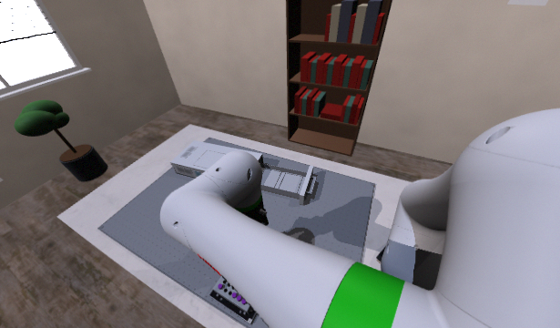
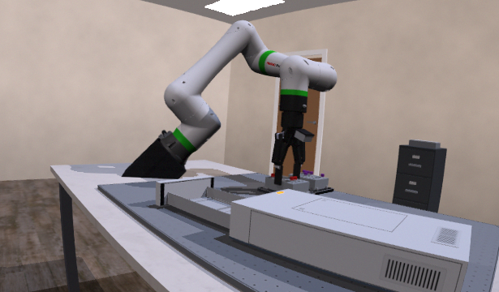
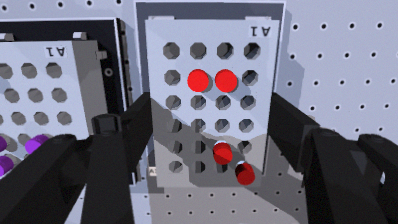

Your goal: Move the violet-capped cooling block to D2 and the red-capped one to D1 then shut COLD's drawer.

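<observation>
A bookcase point(image 1: 356, 132) of books stood against the wall, a potted plant point(image 1: 85, 164) near the window point(image 1: 25, 46).

Red caps point(image 3: 198, 80) on a pale grey block point(image 3: 210, 112).

From where I stand, the arm point(image 1: 270, 246) hides the red-capped block in the top view and covers part of the cooler point(image 1: 198, 159). Toward eight o'clock in the wrist view, the picture's edge cuts off the violet-capped block point(image 3: 42, 100). The purple caps point(image 2: 307, 173) look too small to count in the exterior view.
</observation>
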